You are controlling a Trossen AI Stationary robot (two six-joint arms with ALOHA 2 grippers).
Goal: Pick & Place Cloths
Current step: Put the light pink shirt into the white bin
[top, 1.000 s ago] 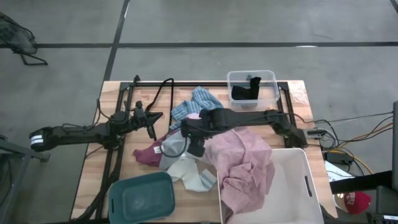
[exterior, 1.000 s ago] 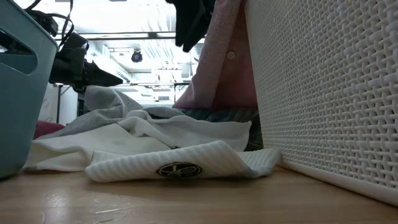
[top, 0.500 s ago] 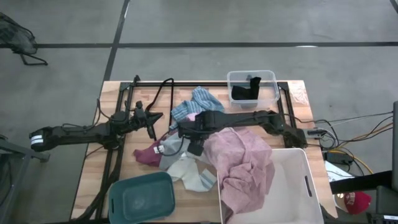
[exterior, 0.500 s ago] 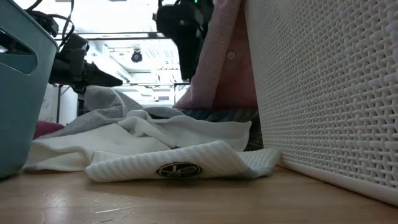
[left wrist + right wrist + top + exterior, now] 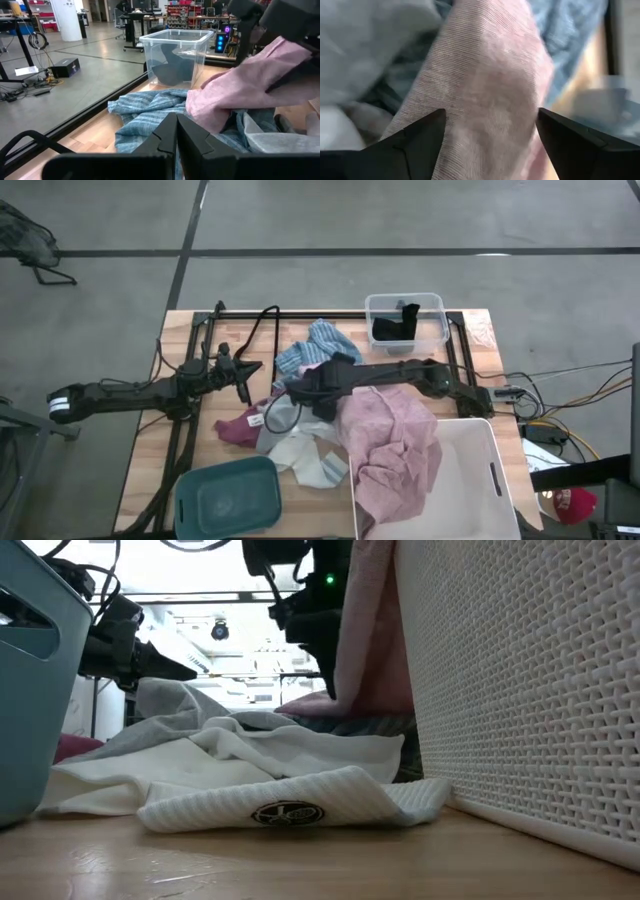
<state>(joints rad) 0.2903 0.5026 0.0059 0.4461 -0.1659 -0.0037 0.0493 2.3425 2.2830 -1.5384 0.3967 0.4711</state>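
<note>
Right pincer (image 5: pixel 490 135): fingers spread wide, released, set over a fold of the pink cloth (image 5: pixel 395 445) near the middle of the worktop (image 5: pixel 150 470); the fabric fills the gap between the fingers, not clamped.
Left pincer (image 5: pixel 176 137): fingers pressed together, clenched on nothing, held above the worktop's left half, pointing toward the pile.
Pink cloth: largest piece, draped from the pile's centre over the rim of the white bin (image 5: pixel 490 470) at the near right corner.
Blue-striped cloth (image 5: pixel 315 345): crumpled at the far side of the pile, just beside the pink one.
Maroon cloth (image 5: pixel 232 430): at the pile's left edge, partly under grey cloth (image 5: pixel 275 438).
White cloth (image 5: pixel 290 802): lying flat at the near edge, round emblem visible.
Black cloth (image 5: pixel 395 325): inside the clear bin (image 5: pixel 372 308) at the far edge.
Teal bin (image 5: pixel 228 498): near left, apart from the pile.
</note>
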